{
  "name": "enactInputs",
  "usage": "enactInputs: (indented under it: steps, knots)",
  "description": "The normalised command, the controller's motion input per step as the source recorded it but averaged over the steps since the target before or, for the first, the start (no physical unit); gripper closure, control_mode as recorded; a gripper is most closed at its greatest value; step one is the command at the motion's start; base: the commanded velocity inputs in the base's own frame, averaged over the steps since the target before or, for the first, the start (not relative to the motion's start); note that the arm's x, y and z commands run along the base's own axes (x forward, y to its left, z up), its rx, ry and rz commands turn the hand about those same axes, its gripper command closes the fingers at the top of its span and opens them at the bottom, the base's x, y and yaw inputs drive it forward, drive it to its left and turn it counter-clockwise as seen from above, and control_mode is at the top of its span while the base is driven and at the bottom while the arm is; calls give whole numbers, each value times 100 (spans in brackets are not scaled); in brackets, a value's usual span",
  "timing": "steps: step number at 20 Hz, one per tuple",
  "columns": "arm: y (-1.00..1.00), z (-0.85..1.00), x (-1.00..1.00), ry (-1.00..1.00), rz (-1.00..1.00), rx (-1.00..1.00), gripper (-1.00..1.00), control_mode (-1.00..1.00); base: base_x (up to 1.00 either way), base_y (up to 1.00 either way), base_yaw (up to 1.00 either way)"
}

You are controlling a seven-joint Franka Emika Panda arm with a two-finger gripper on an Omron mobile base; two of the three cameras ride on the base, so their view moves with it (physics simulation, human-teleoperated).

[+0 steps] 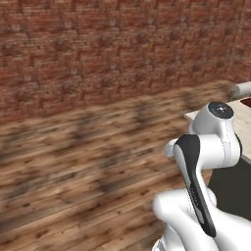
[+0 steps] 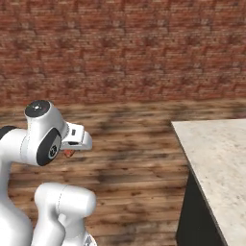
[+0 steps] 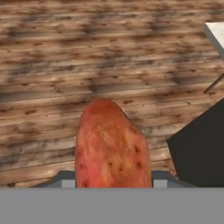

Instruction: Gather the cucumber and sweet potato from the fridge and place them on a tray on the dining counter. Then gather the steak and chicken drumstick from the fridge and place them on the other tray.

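Gripping the sweet potato (image 3: 111, 146), the gripper (image 3: 111, 183) has its jaws clamped on either side of the reddish-orange tuber, which juts forward from between them in the hand view and hangs above the wooden floor (image 3: 65, 65). In the right base view a small orange-red bit of the sweet potato (image 2: 69, 153) peeks out beneath the white hand at the left, level with the arm's (image 2: 41, 139) upper joint.

Behind everything, a brick wall (image 2: 125, 48) runs across the far side of the scene, meeting the plank floor below it. At the right stands the dining counter (image 2: 218, 153), its pale stone top over a dark base, near the robot and well apart from the wall. In the left base view, the arm (image 1: 208, 147) rises at the lower right, and the near corner of the counter (image 1: 196, 116) shows just behind its top joint. In the hand view, a pale corner of the counter (image 3: 215, 33) sits at the upper right, with the dark side panel (image 3: 201, 148) below it, to the right of the sweet potato.
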Motion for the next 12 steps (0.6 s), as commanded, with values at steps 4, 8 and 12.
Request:
enactInputs:
  steps: [4,8,12]
  knots:
    - [0,0,0,0,0,0,100,100,72,23,-28]
    - [0,0,0,0,0,0,100,100,66,26,-28]
    - [0,0,0,0,0,0,100,100,65,30,-28]
